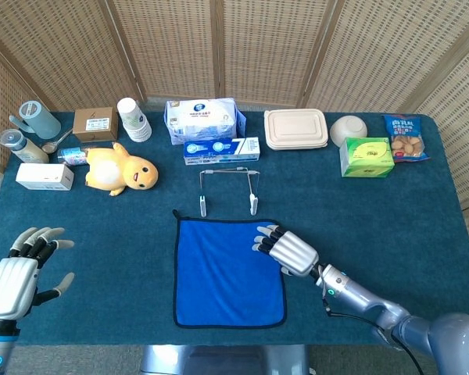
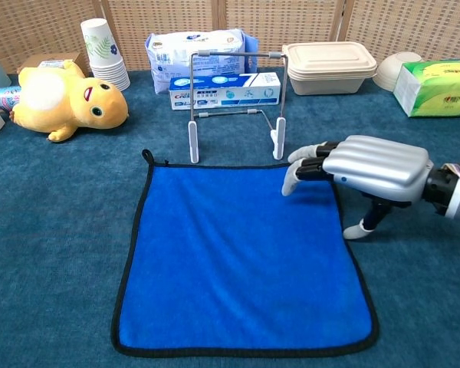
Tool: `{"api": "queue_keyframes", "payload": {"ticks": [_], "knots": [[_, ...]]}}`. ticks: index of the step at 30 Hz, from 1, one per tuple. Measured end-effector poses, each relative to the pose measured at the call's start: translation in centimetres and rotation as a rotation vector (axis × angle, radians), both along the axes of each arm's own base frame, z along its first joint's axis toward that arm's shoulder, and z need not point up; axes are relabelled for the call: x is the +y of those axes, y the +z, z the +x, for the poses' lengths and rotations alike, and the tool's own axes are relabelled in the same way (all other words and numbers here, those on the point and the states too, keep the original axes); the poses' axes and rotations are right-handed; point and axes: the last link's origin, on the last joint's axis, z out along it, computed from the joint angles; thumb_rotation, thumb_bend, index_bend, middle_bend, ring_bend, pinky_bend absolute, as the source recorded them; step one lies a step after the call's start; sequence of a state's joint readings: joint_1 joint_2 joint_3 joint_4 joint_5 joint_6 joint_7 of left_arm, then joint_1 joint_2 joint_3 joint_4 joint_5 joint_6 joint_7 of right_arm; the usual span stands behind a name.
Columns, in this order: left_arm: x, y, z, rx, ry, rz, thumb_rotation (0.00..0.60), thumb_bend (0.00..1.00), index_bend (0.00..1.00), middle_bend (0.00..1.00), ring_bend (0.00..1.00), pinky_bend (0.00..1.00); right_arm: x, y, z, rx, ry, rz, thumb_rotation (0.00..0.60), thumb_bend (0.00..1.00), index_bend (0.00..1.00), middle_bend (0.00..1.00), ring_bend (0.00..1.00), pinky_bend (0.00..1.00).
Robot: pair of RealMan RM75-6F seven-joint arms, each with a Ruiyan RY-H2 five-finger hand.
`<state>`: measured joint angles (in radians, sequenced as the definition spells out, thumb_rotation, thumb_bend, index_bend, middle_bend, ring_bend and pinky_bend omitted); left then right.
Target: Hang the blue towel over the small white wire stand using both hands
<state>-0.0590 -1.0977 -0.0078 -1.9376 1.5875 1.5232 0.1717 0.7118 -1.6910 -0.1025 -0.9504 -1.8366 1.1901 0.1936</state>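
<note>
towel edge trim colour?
Black trim around the blue towel, with a small black loop at one corner; clearest in the chest view.

Towel and stand, both on table.
Towel (image 1: 228, 272) (image 2: 241, 261): blue, black-edged, square, spread flat near front table edge; small loop at its far-left corner. Stand (image 1: 228, 190) (image 2: 236, 103): grey wire frame, upright on two white feet, top bar bare, just beyond towel's far edge, not touching it.

My right hand (image 2: 372, 165) hovers palm-down, fingers (image 2: 300, 159) extended leftward, empty. My left hand (image 1: 16, 269) waits near-left, fingers spread, empty.
</note>
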Motion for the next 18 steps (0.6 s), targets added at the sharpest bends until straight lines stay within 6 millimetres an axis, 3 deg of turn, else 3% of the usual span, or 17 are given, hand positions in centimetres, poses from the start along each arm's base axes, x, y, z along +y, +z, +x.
{"api": "queue_keyframes", "payload": {"ticks": [13,18], "knots": [[-0.1,0.1,-0.6,-0.013,0.017,0.005,0.600,0.37,0.32,0.23,0.19,0.11,-0.4,-1.2,1.6,-0.016,0.011,-0.001,0.600,0.00,0.27,0.26,0.12,0.22],[-0.1,0.2,-0.7,-0.016,0.016,0.008,0.600,0.37,0.32,0.23,0.19,0.11,-0.4,-1.5,2.1,-0.039,0.005,-0.002,0.600,0.10,0.28,0.26,0.12,0.22]]}}
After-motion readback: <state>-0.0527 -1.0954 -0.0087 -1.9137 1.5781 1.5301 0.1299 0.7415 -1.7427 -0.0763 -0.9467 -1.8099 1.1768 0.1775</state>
